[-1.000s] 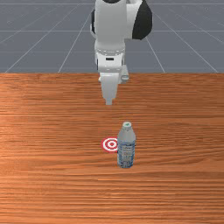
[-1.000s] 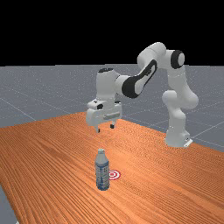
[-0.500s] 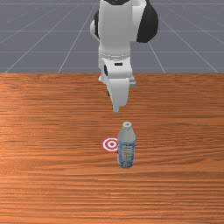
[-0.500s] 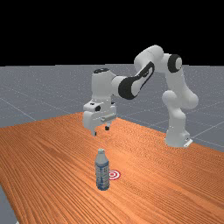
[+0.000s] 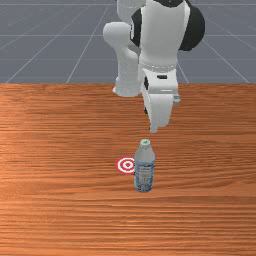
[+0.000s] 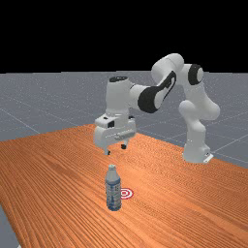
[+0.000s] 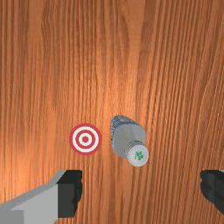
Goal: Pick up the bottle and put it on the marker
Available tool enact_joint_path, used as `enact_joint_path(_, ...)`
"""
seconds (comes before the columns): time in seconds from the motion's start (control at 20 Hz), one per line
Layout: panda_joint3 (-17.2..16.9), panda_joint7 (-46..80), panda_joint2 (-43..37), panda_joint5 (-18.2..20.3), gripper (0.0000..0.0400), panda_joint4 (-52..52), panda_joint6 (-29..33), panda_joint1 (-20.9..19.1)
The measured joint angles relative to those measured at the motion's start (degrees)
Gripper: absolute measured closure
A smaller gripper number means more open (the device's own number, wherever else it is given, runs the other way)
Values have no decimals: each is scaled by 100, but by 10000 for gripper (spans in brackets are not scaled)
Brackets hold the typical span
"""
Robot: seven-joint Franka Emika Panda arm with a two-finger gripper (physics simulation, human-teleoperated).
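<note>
One bottle (image 5: 144,170), upright on the orange-brown wood table (image 5: 50,215), pale at the shoulder, with a blue and white label below. Just beside it we note the marker (image 5: 125,165), a flat disc of red and white rings, on the front view's left of the bottle; from there the bottle overlaps its edge. The far view gives us the marker on the far view's right of the bottle, partly behind it. Looking down past our fingers, we see a strip of wood between the two. Our gripper (image 6: 116,149) hangs above the table, higher than the bottle top and apart from it, pointing downward at the end of our white and grey arm (image 6: 118,99). In the front view our fingertips sit slightly toward the front view's right of the cap (image 7: 138,155), which is white with a green mark. Two dark pads, wide apart: we record our gripper (image 7: 141,188) as spread. The cap lies ahead of the gap between them; the marker lies toward the finger that shows more of its grey shank.
</note>
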Motion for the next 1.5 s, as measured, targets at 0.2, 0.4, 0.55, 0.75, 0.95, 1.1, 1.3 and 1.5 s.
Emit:
enact_joint_path(0.2, -48, 398, 100, 191, 0, 142, -50, -30)
enact_joint_path(0.4, -119, 234, 60, 233, 0, 78, -19, -227)
enact_joint_path(0.55, -66, -218, 226, 203, 0, 331, -278, -324)
enact_joint_path(0.75, -65, -223, 489, 208, 0, 482, -358, -327)
enact_joint_path(0.95, -68, -209, 407, 201, 0, 151, 23, -327)
enact_joint_path(1.1, -67, -212, 498, 203, 0, 225, -29, -328)
enact_joint_path(1.3, -64, -221, 793, 210, 0, 483, -216, -329)
enact_joint_path(1.5, -40, -323, 641, 167, 0, 80, 246, -321)
